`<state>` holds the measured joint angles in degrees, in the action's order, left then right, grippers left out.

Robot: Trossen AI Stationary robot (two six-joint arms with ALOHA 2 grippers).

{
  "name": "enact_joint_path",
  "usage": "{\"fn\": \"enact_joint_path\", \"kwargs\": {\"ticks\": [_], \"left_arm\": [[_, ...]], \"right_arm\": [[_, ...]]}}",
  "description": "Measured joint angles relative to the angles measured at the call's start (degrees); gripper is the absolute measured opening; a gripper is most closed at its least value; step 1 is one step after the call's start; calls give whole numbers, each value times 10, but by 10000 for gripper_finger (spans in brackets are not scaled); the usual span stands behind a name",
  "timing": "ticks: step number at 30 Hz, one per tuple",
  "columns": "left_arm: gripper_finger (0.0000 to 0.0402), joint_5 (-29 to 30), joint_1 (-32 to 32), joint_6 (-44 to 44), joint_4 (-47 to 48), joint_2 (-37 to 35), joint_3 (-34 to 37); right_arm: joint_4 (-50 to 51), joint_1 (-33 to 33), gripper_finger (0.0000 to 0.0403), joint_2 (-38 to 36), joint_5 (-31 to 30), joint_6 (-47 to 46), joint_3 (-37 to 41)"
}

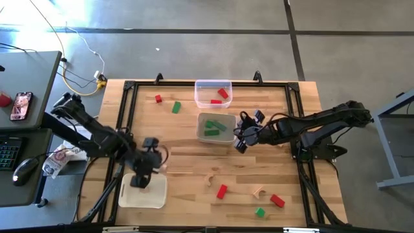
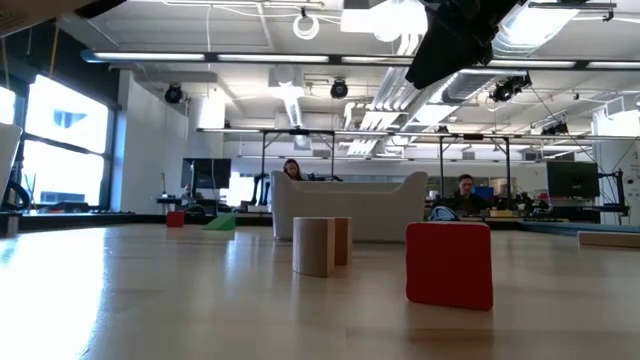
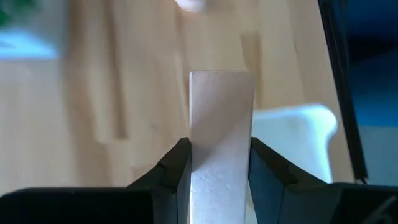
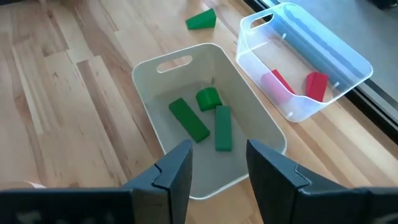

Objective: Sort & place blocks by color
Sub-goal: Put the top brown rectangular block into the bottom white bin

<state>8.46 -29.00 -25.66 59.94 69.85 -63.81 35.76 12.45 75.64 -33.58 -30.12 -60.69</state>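
My left gripper hangs over the white flat tray near the table's near left corner, shut on a plain wood bar. My right gripper is open and empty, by the right end of the white bin, which holds three green blocks. The clear bin holds red blocks. Loose on the table lie a red block, green block, red block, wood pieces, a red block and a green block. My left gripper pinches the wood bar between its two fingers, one on each long side face, near one end. The bar sticks out forward past the fingertips, along the fingers. It is lifted clear, with the white tray's edge beyond it.
A black frame runs round the table top. In the low view a red block and a wood block stand close by. Bare wood lies between the bins and the near blocks. A desk with a phone stands left of the table.
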Motion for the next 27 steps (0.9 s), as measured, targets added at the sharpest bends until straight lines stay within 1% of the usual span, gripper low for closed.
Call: {"fn": "enact_joint_path", "kwargs": {"ticks": [3,6,10,13,18,24,27], "left_arm": [[94,-15,-32,-52,-28,0,43],[94,-18,-60,-92,-69,0,79],[95,-19,-92,-119,-117,0,112],[110,-20,-109,-127,-140,0,129],[129,-22,-115,-124,-197,0,158],[134,-64,-115,-165,-200,10,163],[140,-68,-115,-193,-198,11,163]], "right_arm": [[-1,0,140,0,0,0,0],[-1,0,140,0,0,1,0],[-1,0,140,0,-4,1,0],[0,0,140,0,-4,1,0],[-2,0,140,0,-4,1,0],[-4,0,140,0,-3,-5,0],[-4,0,140,0,-4,-5,0]]}}
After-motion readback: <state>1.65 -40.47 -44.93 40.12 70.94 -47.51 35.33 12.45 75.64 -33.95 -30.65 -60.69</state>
